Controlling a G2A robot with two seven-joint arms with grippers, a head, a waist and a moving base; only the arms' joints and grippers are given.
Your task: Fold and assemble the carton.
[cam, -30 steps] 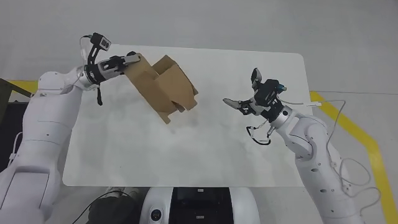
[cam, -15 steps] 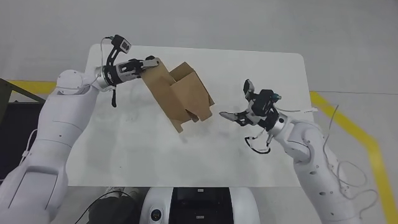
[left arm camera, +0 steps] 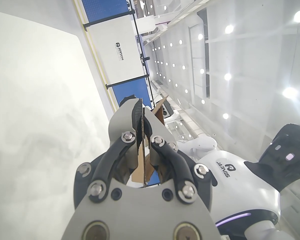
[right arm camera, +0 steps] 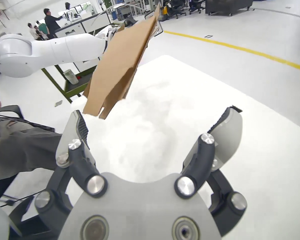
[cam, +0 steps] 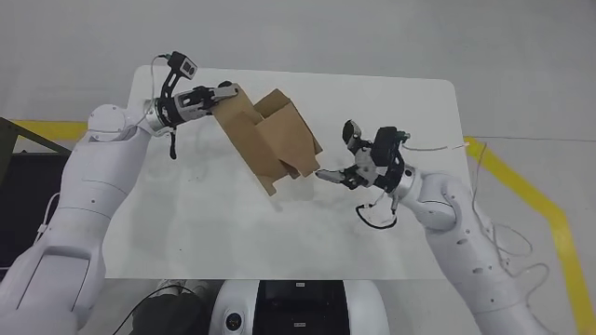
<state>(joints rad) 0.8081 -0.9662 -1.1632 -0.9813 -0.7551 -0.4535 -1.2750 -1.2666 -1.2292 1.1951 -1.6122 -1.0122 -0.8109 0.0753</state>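
Right gripper (cam: 336,153): spread wide, now closer to carton (cam: 276,140); left gripper (cam: 220,93): clamped on carton's edge, moved sideways. Looks set for grasping a flap.

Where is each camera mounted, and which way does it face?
Top view: above the arms, looking down at the table and carton; left arm and right arm show.
Left wrist view: on that wrist, looking along the left pincer, shut on the carton's edge.
Right wrist view: on that wrist, looking past the open right pincer toward the carton and left arm.
Shared: all show the carton.
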